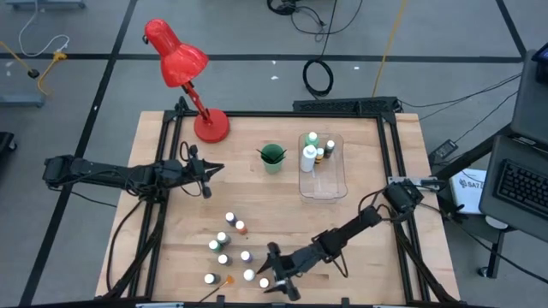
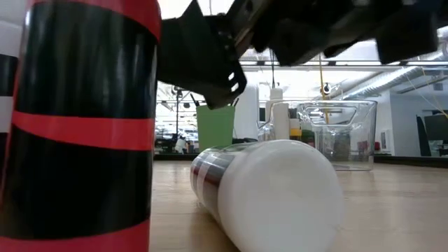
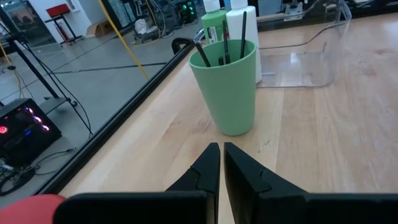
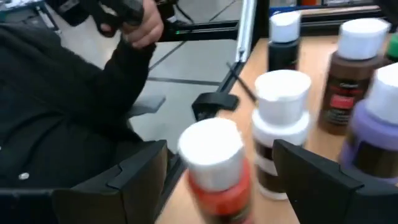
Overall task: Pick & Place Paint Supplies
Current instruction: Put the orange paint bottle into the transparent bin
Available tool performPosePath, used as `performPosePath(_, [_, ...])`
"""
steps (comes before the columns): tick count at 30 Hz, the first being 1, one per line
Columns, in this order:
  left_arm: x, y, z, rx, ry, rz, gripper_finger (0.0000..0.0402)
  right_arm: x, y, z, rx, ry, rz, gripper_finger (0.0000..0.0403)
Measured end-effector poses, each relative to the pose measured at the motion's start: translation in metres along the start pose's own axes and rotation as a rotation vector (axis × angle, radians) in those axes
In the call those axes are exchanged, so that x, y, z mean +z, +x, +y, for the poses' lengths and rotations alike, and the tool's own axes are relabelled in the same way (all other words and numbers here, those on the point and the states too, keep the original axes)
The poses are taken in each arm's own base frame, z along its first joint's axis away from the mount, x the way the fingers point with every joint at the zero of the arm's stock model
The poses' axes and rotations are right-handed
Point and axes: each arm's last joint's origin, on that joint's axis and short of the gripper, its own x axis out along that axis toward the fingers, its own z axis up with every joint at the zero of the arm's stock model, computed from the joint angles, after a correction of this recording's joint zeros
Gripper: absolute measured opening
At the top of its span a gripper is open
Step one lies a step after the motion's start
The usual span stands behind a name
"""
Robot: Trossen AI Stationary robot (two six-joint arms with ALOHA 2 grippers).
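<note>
Several tiny white-capped paint bottles (image 1: pixel 227 248) stand in a cluster near the table's front edge. One lies on its side (image 2: pixel 280 189). My right gripper (image 1: pixel 272 275) is open and level at the cluster's right side. In the right wrist view its fingers (image 4: pixel 140 171) stand on either side of a red-labelled bottle (image 4: pixel 214 165), apart from it, with a dark-labelled bottle (image 4: pixel 280 118) just beyond. The green cup (image 1: pixel 272 157) holds dark-handled brushes (image 3: pixel 224 43). The taller bottles (image 1: pixel 309 154) stand in the clear bin (image 1: pixel 324 186). My left gripper (image 1: pixel 211 170) waits shut, left of the cup.
A red desk lamp (image 1: pixel 184 73) stands on its base at the table's far left corner. A black-and-red bottle (image 2: pixel 84 126) fills the left of the low view. Beyond the table's front edge is a person's dark sleeve and hand (image 4: pixel 140 25). Bare wood lies at the table's right.
</note>
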Motion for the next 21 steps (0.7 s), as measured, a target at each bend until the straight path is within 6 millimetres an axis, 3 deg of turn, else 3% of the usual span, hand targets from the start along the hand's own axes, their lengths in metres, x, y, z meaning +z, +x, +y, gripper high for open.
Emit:
performPosePath(9, [0.0, 0.0, 0.0, 0.0, 0.002, 0.0, 0.0026, 0.0004, 0.0, 0.0012, 0.003, -0.055, -0.009, 0.0264])
performPosePath(15, [0.0, 0.0, 0.0, 0.0, 0.002, 0.0, 0.0026, 0.0011, -0.0001, 0.0023, 0.005, -0.101, -0.017, 0.0208])
performPosePath(21, [0.0, 0.0, 0.0, 0.0, -0.001, 0.0, 0.0026, 0.0025, -0.0002, 0.0019, 0.0, -0.152, -0.033, 0.0124])
